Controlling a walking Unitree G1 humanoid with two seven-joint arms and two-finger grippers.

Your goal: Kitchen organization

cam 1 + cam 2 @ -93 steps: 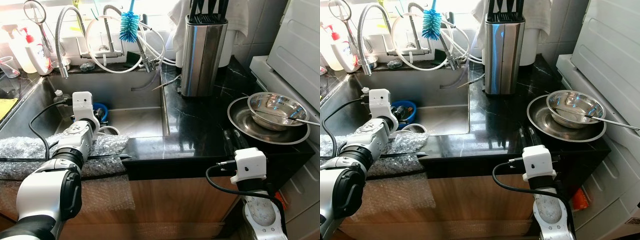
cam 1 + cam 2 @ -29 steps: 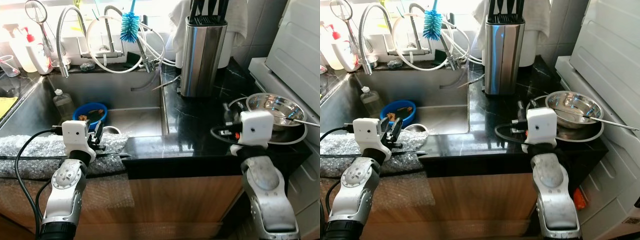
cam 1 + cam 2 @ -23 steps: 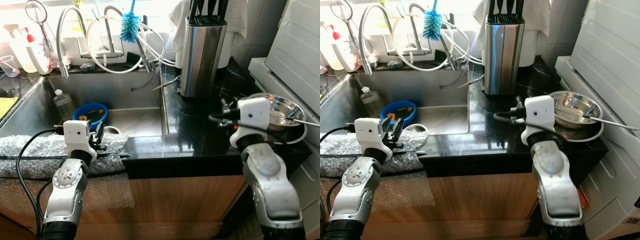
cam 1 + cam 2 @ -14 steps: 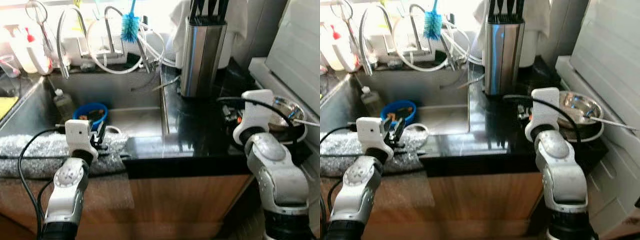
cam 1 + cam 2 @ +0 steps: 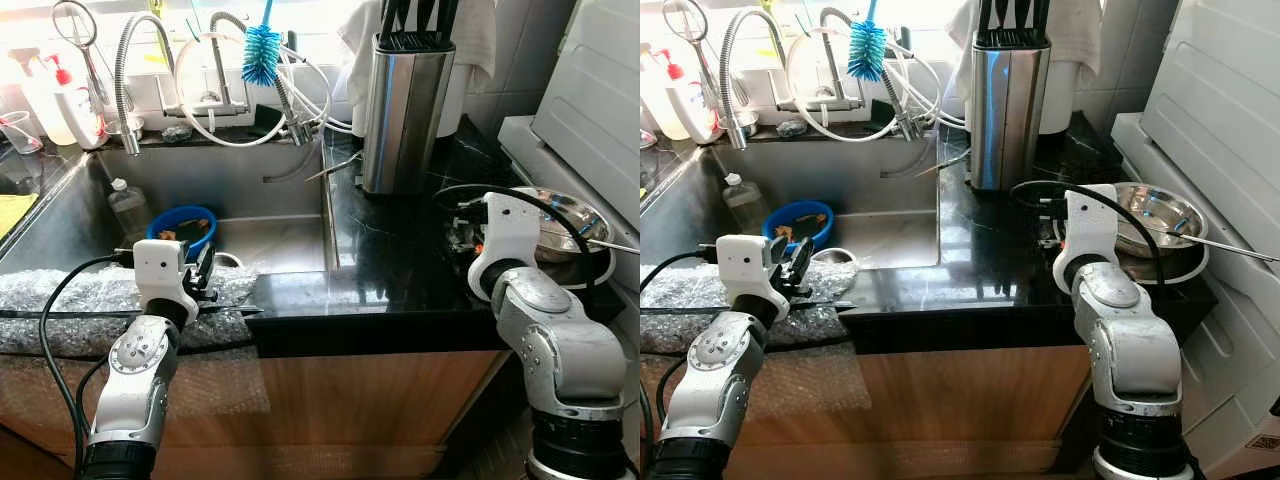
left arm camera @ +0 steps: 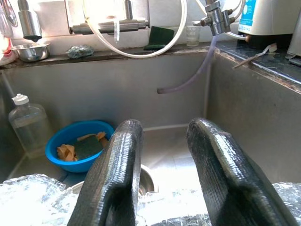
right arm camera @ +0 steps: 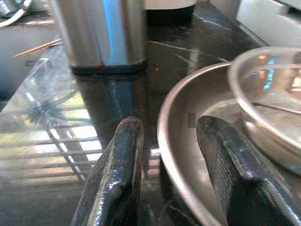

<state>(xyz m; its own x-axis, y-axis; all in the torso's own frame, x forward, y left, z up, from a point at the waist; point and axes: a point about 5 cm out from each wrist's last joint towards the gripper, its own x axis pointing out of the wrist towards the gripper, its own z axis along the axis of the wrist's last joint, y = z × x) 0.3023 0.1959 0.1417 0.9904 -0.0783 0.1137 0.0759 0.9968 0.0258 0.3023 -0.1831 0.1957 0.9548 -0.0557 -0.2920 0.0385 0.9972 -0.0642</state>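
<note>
From the head view, I have the right gripper (image 5: 462, 232) at the left rim of the steel plate (image 5: 600, 282) holding the steel bowl (image 5: 560, 210) on the counter's right; the left gripper (image 6: 164, 155) hangs parted and empty over the sink's (image 5: 262, 232) near edge. In the right wrist view my fingers (image 7: 117, 179) are spread across the plate's rim (image 7: 164, 122), so I'd ease forward, level, before pinching.

Bare tabletop (image 5: 390, 250) lies between the sink (image 5: 270, 240) and the plate (image 7: 188, 136), open to a gripper; the knife block (image 5: 403, 105) stands at 12 o'clock of it; the plate with its bowl (image 5: 560, 215) blocks 3 o'clock; hoses (image 5: 300, 100) and a brush (image 5: 262, 45) crowd above the sink; a blue bowl (image 6: 77, 150) and bottle (image 6: 28, 125) fill its far corner.
</note>
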